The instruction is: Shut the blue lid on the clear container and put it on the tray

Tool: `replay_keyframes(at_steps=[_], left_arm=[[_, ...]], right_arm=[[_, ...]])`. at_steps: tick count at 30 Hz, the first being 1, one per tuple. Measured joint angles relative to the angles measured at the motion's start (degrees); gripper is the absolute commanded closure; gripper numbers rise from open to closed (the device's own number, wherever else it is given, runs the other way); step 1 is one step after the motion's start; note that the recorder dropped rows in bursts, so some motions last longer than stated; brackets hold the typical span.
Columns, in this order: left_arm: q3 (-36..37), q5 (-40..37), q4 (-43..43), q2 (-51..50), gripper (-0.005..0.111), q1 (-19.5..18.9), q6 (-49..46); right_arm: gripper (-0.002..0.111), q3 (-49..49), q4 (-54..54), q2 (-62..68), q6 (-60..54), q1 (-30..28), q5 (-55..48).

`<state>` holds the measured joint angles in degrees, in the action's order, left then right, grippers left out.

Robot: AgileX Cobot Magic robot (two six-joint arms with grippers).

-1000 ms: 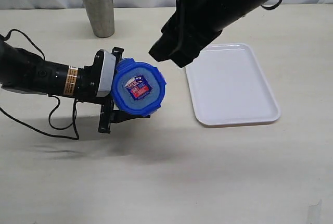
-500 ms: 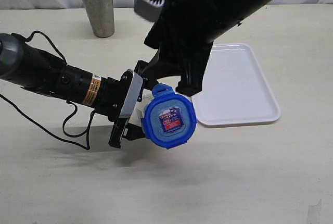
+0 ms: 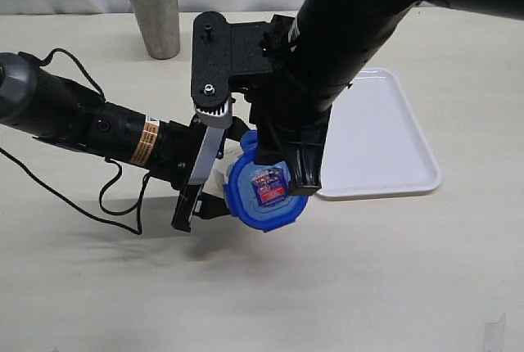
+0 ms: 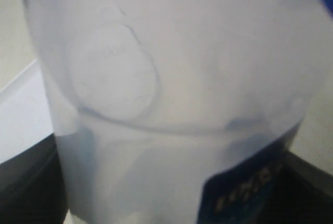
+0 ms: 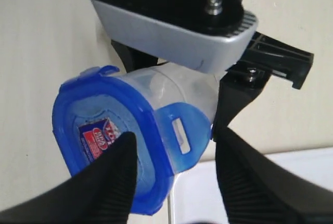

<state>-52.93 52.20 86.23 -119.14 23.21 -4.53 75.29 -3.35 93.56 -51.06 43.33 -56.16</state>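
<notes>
My left gripper (image 3: 214,173) is shut on the clear container (image 3: 225,164) and holds it tilted off the table, top toward the camera. The blue lid (image 3: 266,192) sits on that top, its red-blue sticker showing. In the left wrist view the container (image 4: 171,88) fills the frame, and dark fingers (image 4: 26,193) show at its sides. My right gripper (image 3: 285,164) reaches down over the lid. In the right wrist view my right gripper (image 5: 175,134) is open, its fingers (image 5: 109,182) straddling one raised flap (image 5: 179,133) of the lid (image 5: 104,130). The white tray (image 3: 377,131) lies flat to the right.
A steel cup (image 3: 153,10) stands upright at the back left. Black cables (image 3: 106,196) trail on the table under the left arm. The tray's near corner (image 5: 208,193) shows just beyond the lid in the right wrist view.
The left arm carried the container right and down toward the tray's near corner, then held still. The right gripper came down from above and now hangs over the lid's flap.
</notes>
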Motion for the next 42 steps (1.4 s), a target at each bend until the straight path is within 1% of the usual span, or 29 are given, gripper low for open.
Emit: replay_keyframes(at_steps=[14,19,23,25,30,32,33,36,39,42], left_arm=[[0.0,0.0,0.0,0.0,0.107,0.0,-0.6],[0.0,1.1,0.4,0.0,0.107,-0.4,-1.8],[0.0,0.6,1.2,-0.2,0.107,-0.4,-3.5],[0.0,-0.4,1.3,-0.3,0.107,-0.5,-3.8],[0.0,-0.4,0.1,-0.3,0.107,-0.5,-2.8],[0.0,1.3,-1.1,-0.3,0.107,-0.5,-1.4],[0.0,3.4,-1.9,-0.3,0.107,-0.5,0.0],[0.0,5.4,-2.0,-0.3,0.107,-0.3,2.1],[0.0,5.3,-2.2,-0.3,0.107,0.1,4.5],[0.0,5.2,-4.6,-0.3,0.107,0.1,9.2]], right_arm=[[0.063,0.1,-0.6,3.0,-1.3,0.0,-1.2],[0.070,0.3,0.2,3.7,-1.4,1.8,-1.0],[0.075,0.6,4.6,6.1,0.1,4.9,-3.4],[0.076,0.6,5.8,7.3,0.4,5.2,-3.9],[0.076,0.2,9.6,5.3,5.7,5.5,-2.6],[0.076,0.1,10.9,2.9,9.3,5.7,0.0],[0.076,0.1,12.5,0.9,12.5,5.7,2.3],[0.076,0.1,14.2,-2.2,18.0,5.0,4.4],[0.076,0.1,14.2,-4.9,24.0,1.9,4.8],[0.076,0.1,14.4,-5.8,28.0,-0.6,5.0]])
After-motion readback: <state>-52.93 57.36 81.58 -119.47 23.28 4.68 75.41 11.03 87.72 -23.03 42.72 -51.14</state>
